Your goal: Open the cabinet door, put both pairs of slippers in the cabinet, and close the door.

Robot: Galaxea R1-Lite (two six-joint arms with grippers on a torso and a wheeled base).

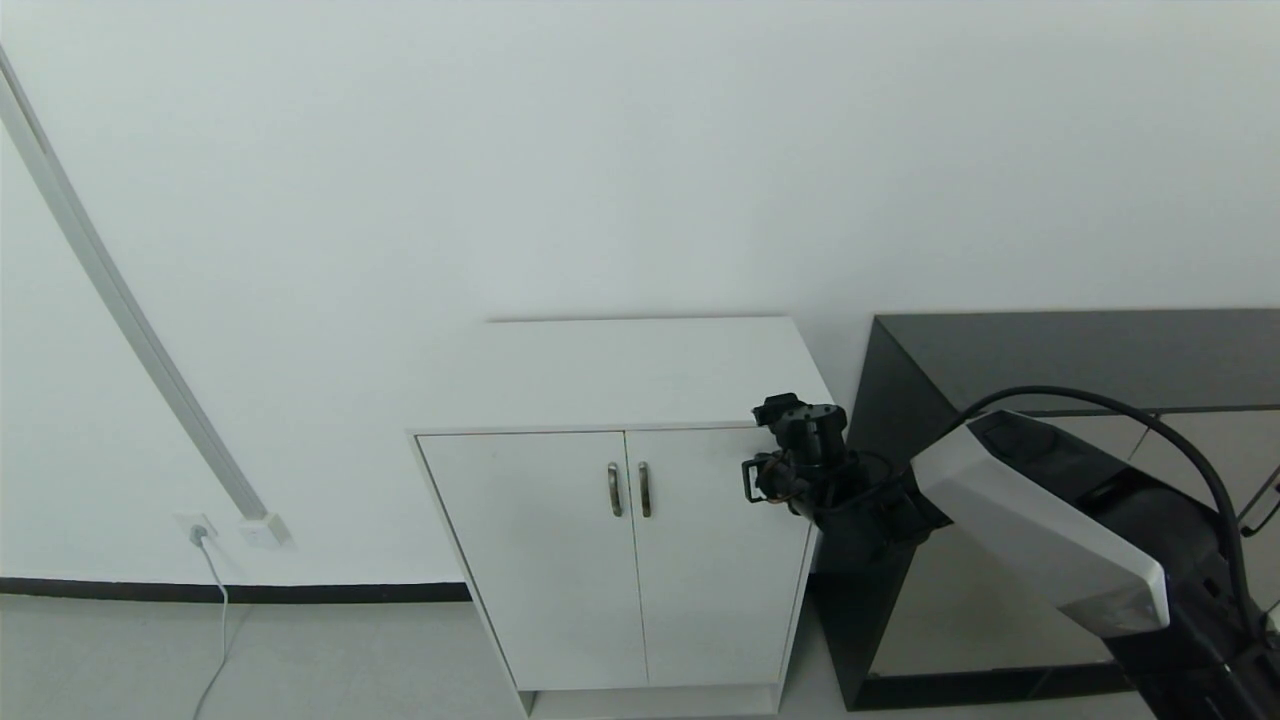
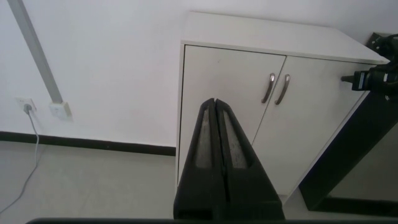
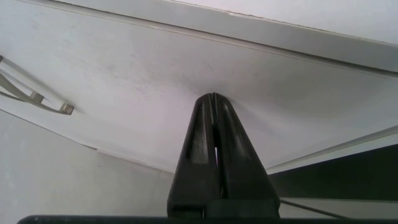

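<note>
Closest to us, the right arm (image 1: 1040,520) stretches forward with its pale, smooth forearm shell and black cabling, wrist level with the upper part of the cabinet (image 1: 620,375). It ends in the right gripper (image 1: 752,480), whose two matte black tapered fingers are pressed together, holding nothing. In the right wrist view that gripper (image 3: 213,99) points at the flat white face of the right door (image 3: 155,81), near the door's outer upper corner. It seems to be just at the surface, though we cannot tell whether it touches. The left gripper (image 2: 214,102) is likewise pressed together and empty, held well apart from the cabinet and aimed toward its left front edge. The cabinet is a boxy white unit with a smooth laminate look, standing on the grey floor (image 1: 330,660) against the white wall (image 1: 640,150). Both the left door (image 1: 540,560) and the right door lie flush and shut. Two slim curved metal handles (image 1: 629,489) sit side by side at the inner edges of the doors, well apart from the right gripper. A glossy dark unit (image 1: 1000,360) stands just beside the cabinet's right side. To the left, a socket (image 1: 195,527) with a grey cable (image 1: 222,620) sits low on the wall beneath a slanting conduit (image 1: 120,300).
</note>
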